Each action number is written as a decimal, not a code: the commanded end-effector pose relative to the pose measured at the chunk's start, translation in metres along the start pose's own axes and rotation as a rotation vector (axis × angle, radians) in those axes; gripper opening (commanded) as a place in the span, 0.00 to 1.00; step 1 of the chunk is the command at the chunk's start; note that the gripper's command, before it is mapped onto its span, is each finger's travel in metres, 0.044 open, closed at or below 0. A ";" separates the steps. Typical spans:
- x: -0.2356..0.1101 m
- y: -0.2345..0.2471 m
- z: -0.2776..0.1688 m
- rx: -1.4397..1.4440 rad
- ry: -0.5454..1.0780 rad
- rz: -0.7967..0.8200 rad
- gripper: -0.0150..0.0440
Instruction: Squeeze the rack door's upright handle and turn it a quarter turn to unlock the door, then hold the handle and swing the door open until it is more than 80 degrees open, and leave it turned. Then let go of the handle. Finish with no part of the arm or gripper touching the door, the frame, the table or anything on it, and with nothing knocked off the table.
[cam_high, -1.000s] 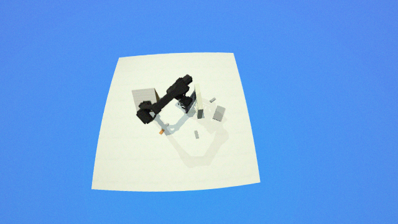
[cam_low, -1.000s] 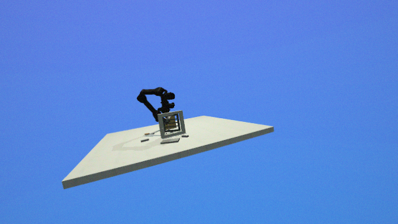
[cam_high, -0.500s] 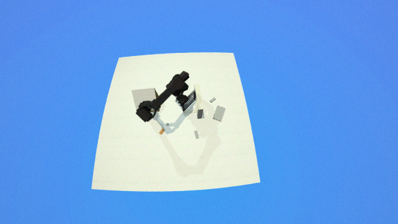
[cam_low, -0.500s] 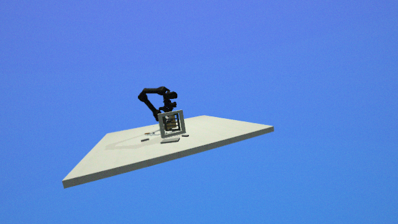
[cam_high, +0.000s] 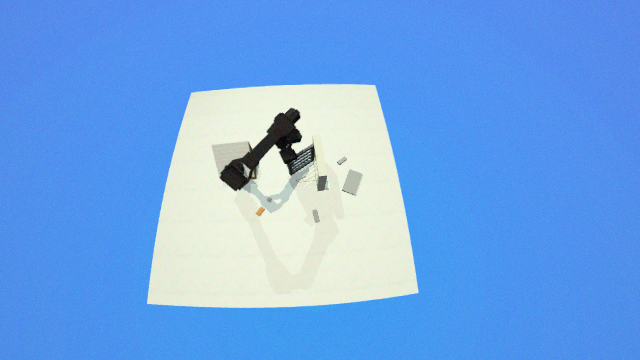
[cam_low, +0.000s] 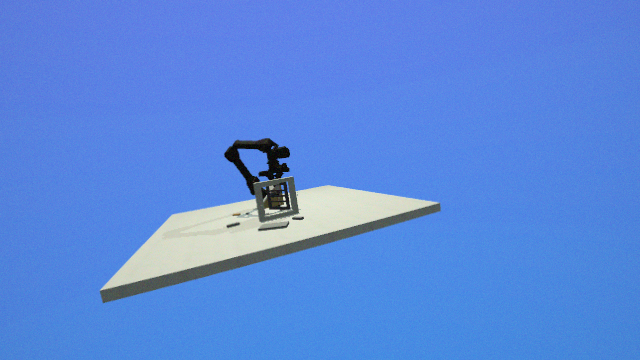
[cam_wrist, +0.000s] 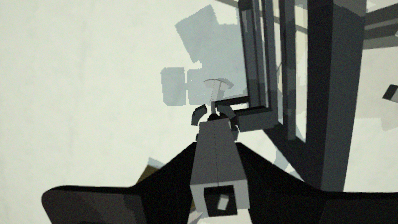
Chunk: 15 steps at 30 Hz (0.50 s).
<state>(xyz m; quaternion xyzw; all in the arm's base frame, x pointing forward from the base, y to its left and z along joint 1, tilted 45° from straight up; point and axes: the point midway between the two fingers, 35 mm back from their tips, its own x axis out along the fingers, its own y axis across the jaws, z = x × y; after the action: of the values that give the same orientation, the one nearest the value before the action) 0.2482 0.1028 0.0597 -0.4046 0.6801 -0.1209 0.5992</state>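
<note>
The rack frame (cam_high: 318, 155) (cam_low: 259, 202) (cam_wrist: 332, 100) stands upright on the table. Its dark barred door (cam_high: 303, 158) (cam_low: 287, 196) (cam_wrist: 254, 60) is swung well out on the arm's side, at a wide slant to the frame; it does not look square to it. My gripper (cam_wrist: 216, 147) points down at the door's free edge, shut on the upright handle. The handle is mostly hidden between the fingertips, beside the dark bracket (cam_wrist: 256, 119) on the door. How far the handle is turned I cannot tell.
A box (cam_high: 231, 152) stands near the arm's base. An orange block (cam_high: 260, 211) (cam_low: 236, 214) and a small grey piece (cam_high: 269, 199) lie in front. Beyond the frame lie a grey slab (cam_high: 352, 182) (cam_low: 273, 226) and small grey blocks (cam_high: 342, 160) (cam_high: 316, 216).
</note>
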 end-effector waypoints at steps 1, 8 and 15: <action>0.001 0.009 0.003 0.087 0.003 0.000 0.29; 0.001 0.023 0.008 0.199 0.002 0.000 0.29; 0.001 0.037 0.014 0.309 0.002 0.001 0.29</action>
<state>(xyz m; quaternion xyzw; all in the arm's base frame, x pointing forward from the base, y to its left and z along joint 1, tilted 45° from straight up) 0.2449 0.1253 0.0376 -0.3307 0.6595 -0.2008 0.6445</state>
